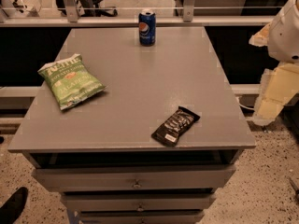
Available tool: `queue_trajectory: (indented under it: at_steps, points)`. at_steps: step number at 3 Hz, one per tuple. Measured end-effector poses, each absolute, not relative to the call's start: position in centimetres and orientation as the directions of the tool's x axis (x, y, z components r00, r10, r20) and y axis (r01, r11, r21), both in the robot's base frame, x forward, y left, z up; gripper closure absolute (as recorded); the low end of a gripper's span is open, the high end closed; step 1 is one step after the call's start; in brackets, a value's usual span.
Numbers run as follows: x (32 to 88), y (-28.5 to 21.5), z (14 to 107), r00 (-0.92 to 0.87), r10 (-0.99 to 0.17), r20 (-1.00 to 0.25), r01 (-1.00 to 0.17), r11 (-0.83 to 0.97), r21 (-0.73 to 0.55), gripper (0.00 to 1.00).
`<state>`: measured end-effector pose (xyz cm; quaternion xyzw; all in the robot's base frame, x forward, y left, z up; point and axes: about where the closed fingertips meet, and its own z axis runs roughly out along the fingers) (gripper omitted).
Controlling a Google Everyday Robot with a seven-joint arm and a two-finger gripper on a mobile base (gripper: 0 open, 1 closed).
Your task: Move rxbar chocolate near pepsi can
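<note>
The rxbar chocolate (175,126), a flat dark bar with a small white label, lies at an angle near the front right edge of the grey table (149,78). The pepsi can (147,27) stands upright at the far middle of the table. My gripper (274,94) hangs off the table's right side, below the white arm housing (286,29). It is level with the middle of the table, apart from the bar and far from the can, and holds nothing that I can see.
A green chip bag (70,80) lies on the table's left part. Drawers (135,178) are under the tabletop. A railing (140,8) runs behind the table. A dark shoe (11,204) shows on the floor at lower left.
</note>
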<state>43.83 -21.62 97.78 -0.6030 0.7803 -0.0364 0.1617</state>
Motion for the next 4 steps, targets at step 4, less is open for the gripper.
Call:
queue_trajectory:
  at_steps: [4]
  points:
    - [46.0,-16.9,91.1,-0.321,-0.844,-0.429,-0.912,0.398,-0.101,0.0]
